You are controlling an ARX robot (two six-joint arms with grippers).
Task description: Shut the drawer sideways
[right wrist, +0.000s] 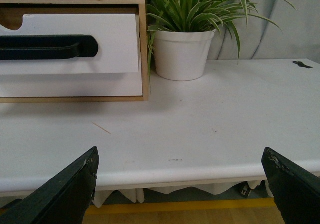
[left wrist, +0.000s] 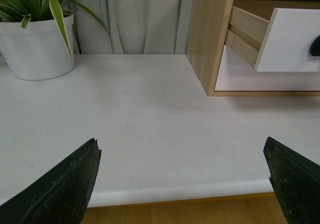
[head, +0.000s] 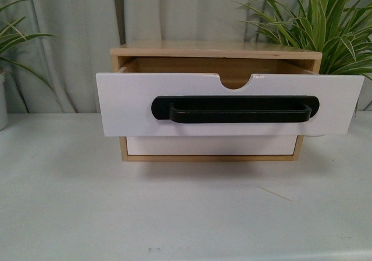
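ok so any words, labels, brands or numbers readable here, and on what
None: no text can be read.
The drawer front, its black bar handle, the wooden cabinet, the white plant pot and the table are plain.
A dark speck on the table is too small to tell.

Soft, even, fairly bright light. The drawer (head: 133,107) throws a pale shadow on the table (head: 186,208) beneath it, mid-frame. The front view looks slightly hazy; both wrist views are sharper.

The white-fronted drawer with a long black bar handle (head: 229,128) hides most of its own inside and the top of the plain white front (head: 212,145) at its 6 o'clock.
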